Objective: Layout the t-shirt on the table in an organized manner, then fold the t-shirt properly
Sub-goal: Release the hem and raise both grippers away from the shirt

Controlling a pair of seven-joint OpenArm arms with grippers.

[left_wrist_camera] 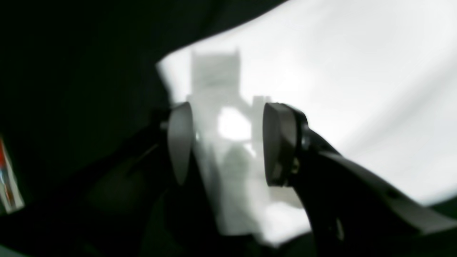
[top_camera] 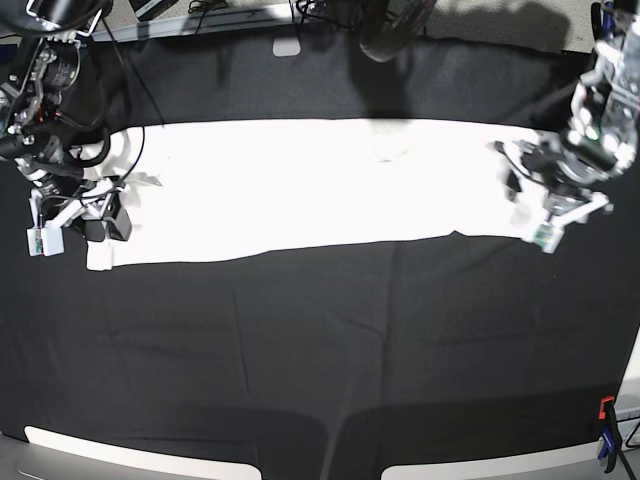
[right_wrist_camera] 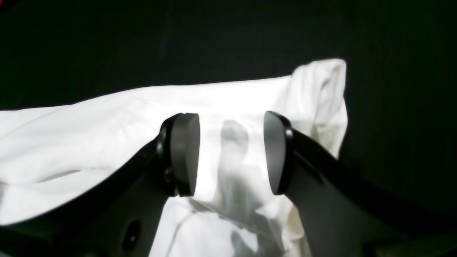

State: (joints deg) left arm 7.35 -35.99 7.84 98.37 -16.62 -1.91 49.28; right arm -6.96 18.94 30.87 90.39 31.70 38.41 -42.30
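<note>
The white t-shirt (top_camera: 320, 185) lies stretched into a long flat band across the far half of the black table (top_camera: 320, 350); its print does not show. My left gripper (top_camera: 522, 195) stands at the shirt's right end. In the left wrist view it (left_wrist_camera: 228, 142) is open, with only the shirt's corner (left_wrist_camera: 321, 71) lying below the gap. My right gripper (top_camera: 108, 215) is over the shirt's left end. Its pads (right_wrist_camera: 184, 153) are apart, so this gripper (right_wrist_camera: 230, 153) is open above the rumpled white cloth (right_wrist_camera: 89, 132), holding nothing.
A blue and red clamp (top_camera: 606, 440) grips the table's near right edge. A small white object (top_camera: 287, 46) and dark cables sit along the far edge. Wrinkled black cloth covers the wide near half of the table.
</note>
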